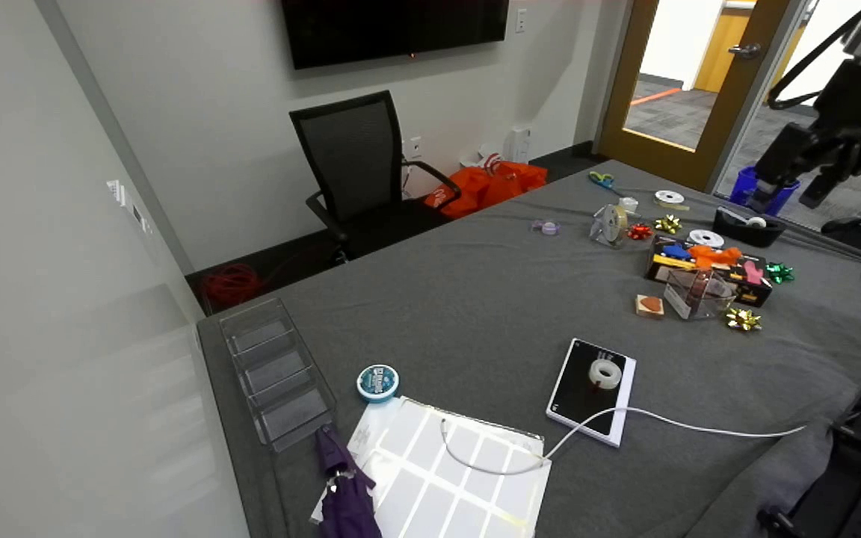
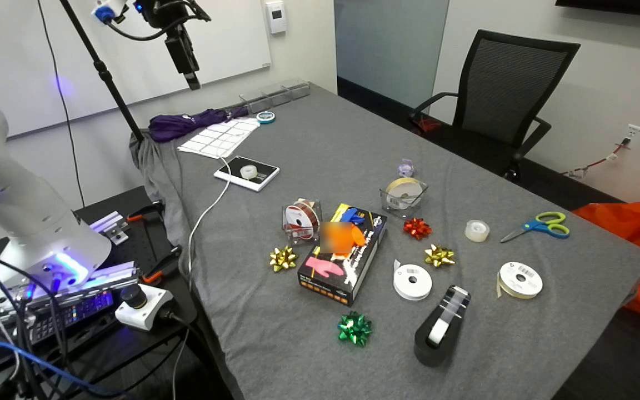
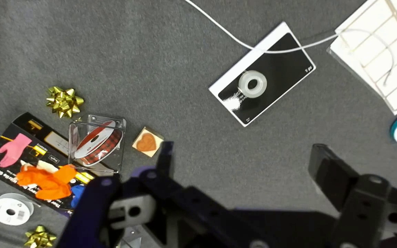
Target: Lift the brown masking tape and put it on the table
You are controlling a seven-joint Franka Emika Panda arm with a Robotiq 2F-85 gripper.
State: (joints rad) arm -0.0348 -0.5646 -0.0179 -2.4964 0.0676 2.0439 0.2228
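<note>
The brown masking tape (image 3: 102, 146) is a reddish-brown roll with a white side and dark centre hole. It stands tilted inside a small transparent holder (image 3: 122, 155) in the wrist view. The roll also shows in both exterior views (image 1: 698, 286) (image 2: 302, 221), beside the glove box. The table (image 3: 171, 75) has a dark grey top, also seen in both exterior views (image 1: 438, 321) (image 2: 348, 144). My gripper (image 3: 243, 146) is open, with nothing between its fingers, high above the table. It also shows in both exterior views (image 1: 785, 198) (image 2: 192, 82). In the wrist view the roll lies left of the fingers.
The black glove box (image 2: 342, 255) touches or nearly touches the holder. A heart block (image 3: 147, 142) and gold bow (image 3: 64, 102) are near it. A flat black-topped box (image 3: 274, 69) carries a pale tape ring (image 3: 260, 84); a white cable (image 3: 219, 29) crosses it. A tape dispenser (image 2: 436, 339) stands farther off.
</note>
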